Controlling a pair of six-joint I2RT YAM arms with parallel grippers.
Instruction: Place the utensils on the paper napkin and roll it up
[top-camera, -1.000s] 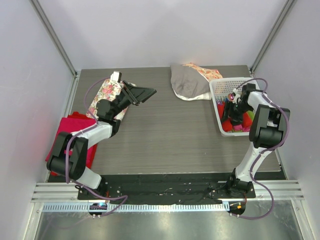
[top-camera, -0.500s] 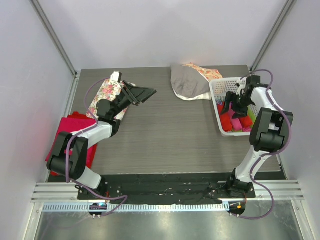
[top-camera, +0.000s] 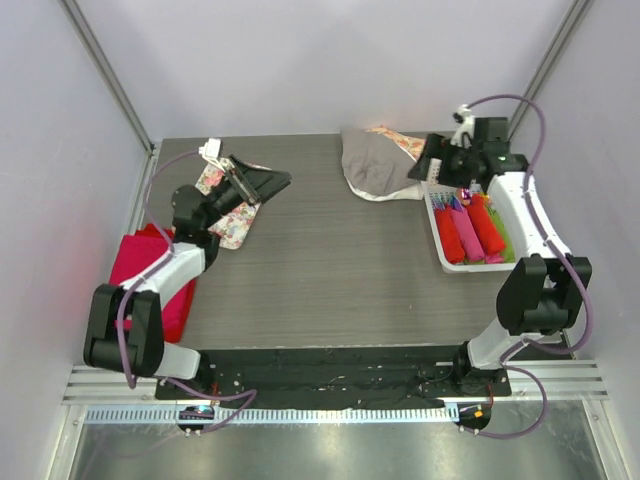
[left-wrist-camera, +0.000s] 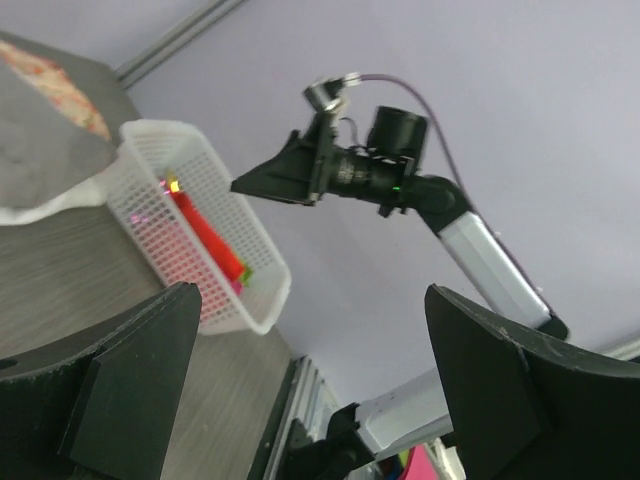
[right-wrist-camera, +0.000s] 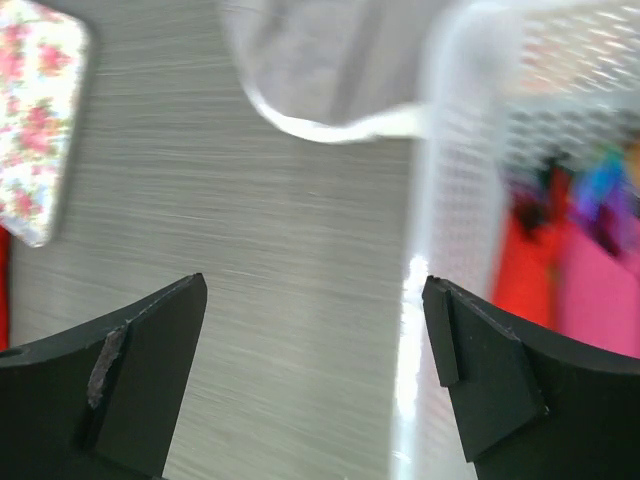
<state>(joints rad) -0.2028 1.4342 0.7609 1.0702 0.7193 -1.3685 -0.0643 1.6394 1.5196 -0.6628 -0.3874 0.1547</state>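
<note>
Left pincer (left-wrist-camera: 320, 370) and right pincer (right-wrist-camera: 315, 360) gape wide. Paper napkin roll (top-camera: 450, 237), at two o'clock, looks light, crushable: grip mid-roll gently.

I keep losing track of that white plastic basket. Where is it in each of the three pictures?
Top external: the white basket sits at the table's right side.
Left wrist: the basket is left of centre, seen slantwise.
Right wrist: the basket runs down the right side, blurred.
Shared landmark: the grey cloth beside the basket shows in all three.
</note>
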